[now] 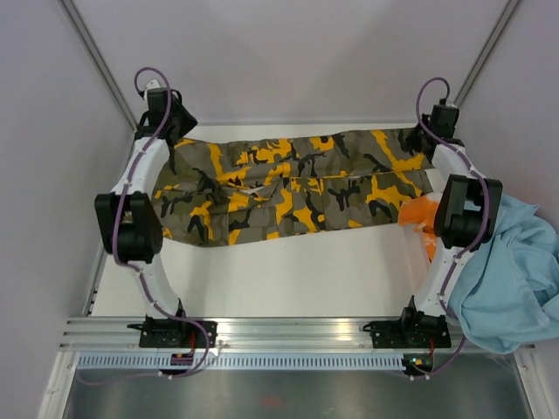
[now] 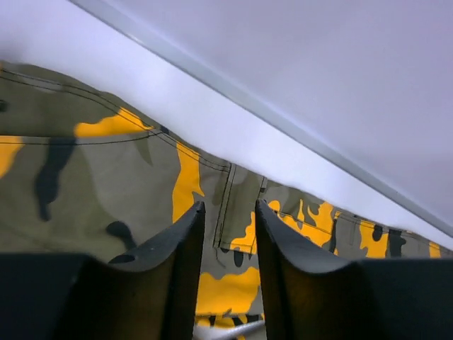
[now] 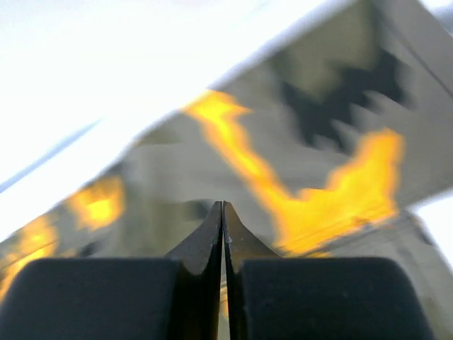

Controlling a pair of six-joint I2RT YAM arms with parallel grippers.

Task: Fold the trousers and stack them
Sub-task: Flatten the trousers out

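The trousers [image 1: 293,188] lie flat across the far side of the table [image 1: 288,279]. The left gripper [image 2: 230,209] is open a little and holds nothing. The right gripper [image 3: 223,207] is closed (whether on cloth, I cannot tell). I judge the fold is beginning: next, pinch both far corners.

No writing, brand, number or sign can be read on the trousers [image 1: 288,188] or the tabletop [image 1: 288,271], and the small red and yellow spots by the left arm base [image 1: 166,330] and right arm base [image 1: 415,332] at the near edge are too tiny to make out.
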